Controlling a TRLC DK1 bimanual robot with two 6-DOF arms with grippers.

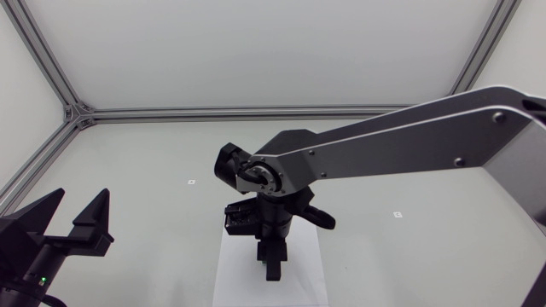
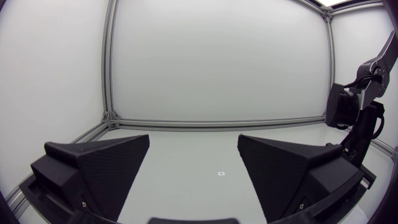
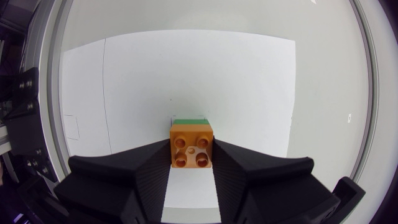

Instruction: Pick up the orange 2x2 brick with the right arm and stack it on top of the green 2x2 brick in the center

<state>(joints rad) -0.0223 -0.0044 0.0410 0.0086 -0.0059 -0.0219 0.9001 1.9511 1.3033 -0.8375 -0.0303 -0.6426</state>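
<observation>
A pale grey counter (image 1: 409,247) forms the floor of a boxed enclosure. Its far edge meets a plain white far wall (image 1: 256,51) along silver aluminium rails (image 1: 256,112), which join at a corner bracket (image 1: 78,112) on the far left. Matching white panels form the left wall (image 1: 19,102) and the right wall (image 1: 522,43). A white paper sheet (image 1: 232,273) lies near the middle of the counter. Two small square marks (image 1: 191,182) sit on the counter, one to the sheet's left and one to its right. The light is soft and even.
</observation>
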